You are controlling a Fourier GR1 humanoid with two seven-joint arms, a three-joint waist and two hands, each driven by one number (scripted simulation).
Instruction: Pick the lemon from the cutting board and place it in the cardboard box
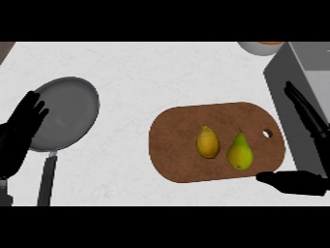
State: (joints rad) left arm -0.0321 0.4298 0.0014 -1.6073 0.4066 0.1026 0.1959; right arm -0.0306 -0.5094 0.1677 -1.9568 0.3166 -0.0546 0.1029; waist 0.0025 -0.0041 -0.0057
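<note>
A yellow lemon (pixel 208 142) lies near the middle of the brown cutting board (pixel 188 123), with a green pear (pixel 239 152) just to its right. My right hand (pixel 317 145) is open at the board's right edge, fingers stretched upward and the thumb (pixel 285 180) pointing left along the board's lower right corner. It touches neither fruit. My left hand (pixel 14 138) is open at the far left, over the rim of a pan. A grey box-like container (pixel 314 82) stands at the right edge, partly behind my right hand.
A grey frying pan (pixel 68 114) with a dark handle (pixel 47 179) lies on the white counter (pixel 160 68) at the left. A white bowl with something orange inside (pixel 262 46) shows at the top right. A wooden strip borders the counter's upper left corner.
</note>
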